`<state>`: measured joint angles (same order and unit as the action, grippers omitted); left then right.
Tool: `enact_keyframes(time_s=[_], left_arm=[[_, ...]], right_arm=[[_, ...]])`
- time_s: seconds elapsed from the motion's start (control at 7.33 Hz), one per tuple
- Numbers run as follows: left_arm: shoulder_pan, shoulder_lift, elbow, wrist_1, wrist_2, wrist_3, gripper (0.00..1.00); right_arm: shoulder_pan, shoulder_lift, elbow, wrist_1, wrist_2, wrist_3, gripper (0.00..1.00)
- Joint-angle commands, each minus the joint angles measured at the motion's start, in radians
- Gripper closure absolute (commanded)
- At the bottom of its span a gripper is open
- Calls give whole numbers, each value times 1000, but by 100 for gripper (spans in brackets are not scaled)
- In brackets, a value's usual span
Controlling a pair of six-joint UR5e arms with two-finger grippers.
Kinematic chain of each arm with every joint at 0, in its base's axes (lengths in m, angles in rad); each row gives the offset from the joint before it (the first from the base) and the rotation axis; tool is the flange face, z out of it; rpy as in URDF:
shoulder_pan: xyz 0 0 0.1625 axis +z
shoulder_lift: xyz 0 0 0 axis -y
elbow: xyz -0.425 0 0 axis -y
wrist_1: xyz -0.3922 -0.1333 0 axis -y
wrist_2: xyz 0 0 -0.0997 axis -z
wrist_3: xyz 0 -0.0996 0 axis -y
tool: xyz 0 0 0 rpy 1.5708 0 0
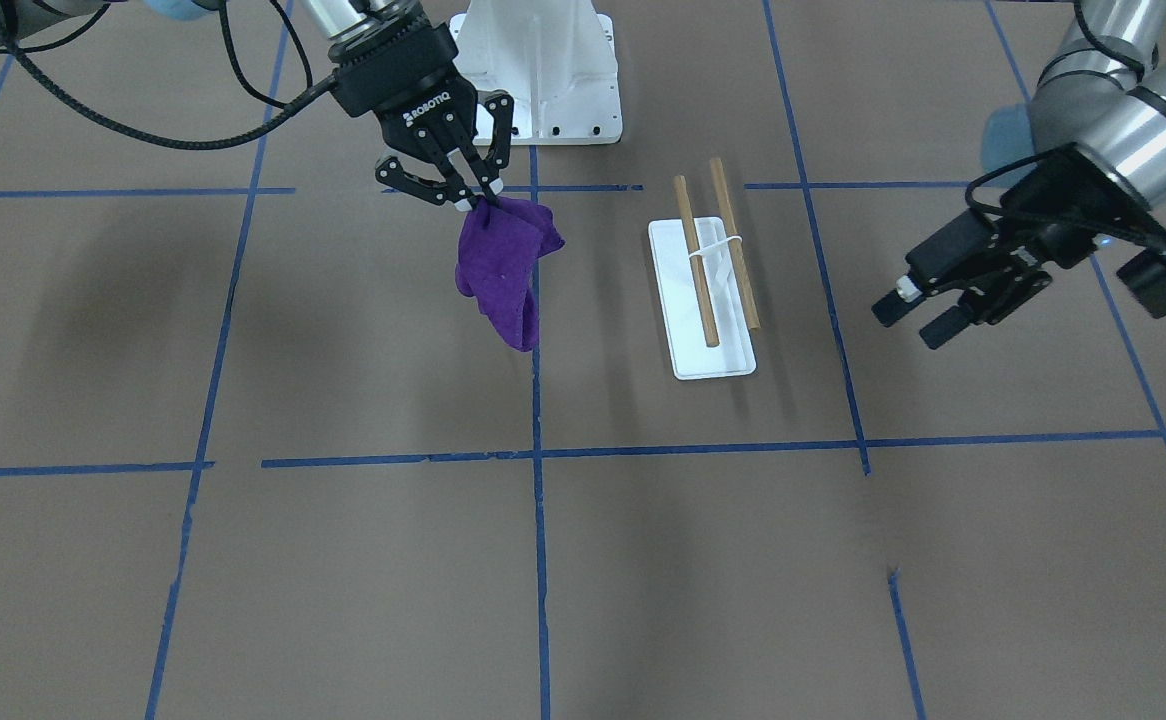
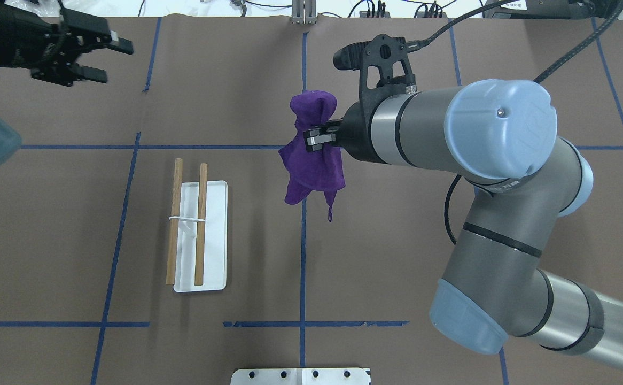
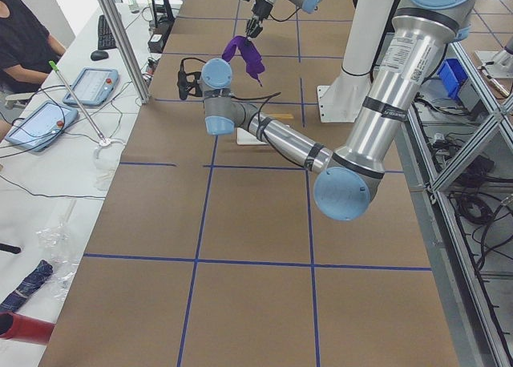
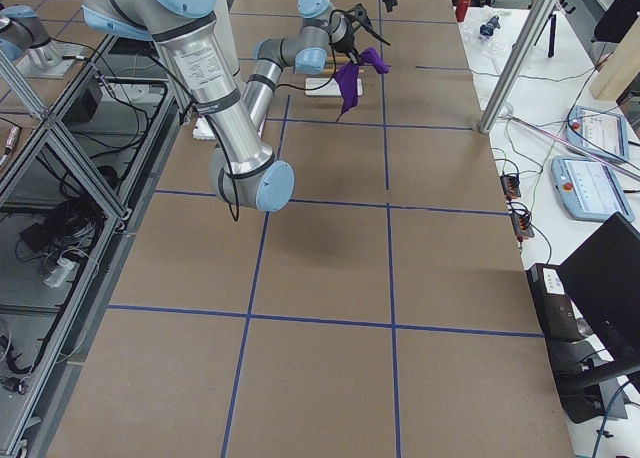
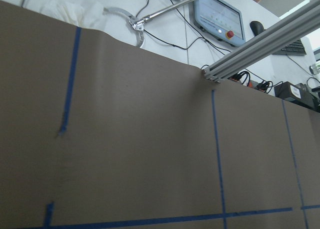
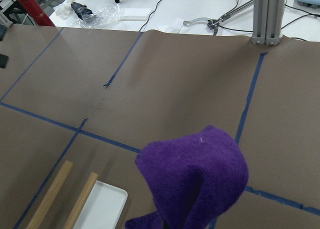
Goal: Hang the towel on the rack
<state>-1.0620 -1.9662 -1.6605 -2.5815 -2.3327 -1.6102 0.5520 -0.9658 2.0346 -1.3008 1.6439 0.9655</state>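
Observation:
My right gripper [image 1: 476, 201] is shut on the purple towel [image 1: 503, 268] and holds it bunched and hanging above the table; it also shows in the overhead view [image 2: 313, 147] and the right wrist view [image 6: 197, 181]. The rack [image 2: 200, 235], a white base with two brown dowels, stands on the table to the towel's side, apart from it; it also shows in the front view [image 1: 703, 300]. My left gripper [image 1: 908, 310] is open and empty, held above the table beyond the rack, far from the towel. In the overhead view it [image 2: 109, 59] sits at the far left.
A large white bolted pedestal [image 1: 540, 70] stands at the robot's side of the table, behind the towel. Blue tape lines cross the brown table [image 1: 643, 560]. An aluminium post [image 6: 266, 14] rises at the far edge. Operator desks with tablets [image 3: 48, 118] lie beyond.

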Motion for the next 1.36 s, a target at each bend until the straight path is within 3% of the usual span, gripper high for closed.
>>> enact_keyframes(time_s=[0.0,0.41,0.68,0.95,1.23], left_arm=[[139,-83,-10,-20,45,-213,0],[212,-189,1,-19,49,-374,0],[232,-217,2,-14,61,-424,0],[254,-232,2,-14,143,-467,0],[254,-240,2,-9,144,-470,0]], right_arm=[[-15,16,3,1,-3,-7,100],[-27,15,1,66,-4,2,100],[-29,12,19,66,-4,2,100],[-35,-1,48,66,-6,2,100],[-50,-1,50,66,-9,4,100]])
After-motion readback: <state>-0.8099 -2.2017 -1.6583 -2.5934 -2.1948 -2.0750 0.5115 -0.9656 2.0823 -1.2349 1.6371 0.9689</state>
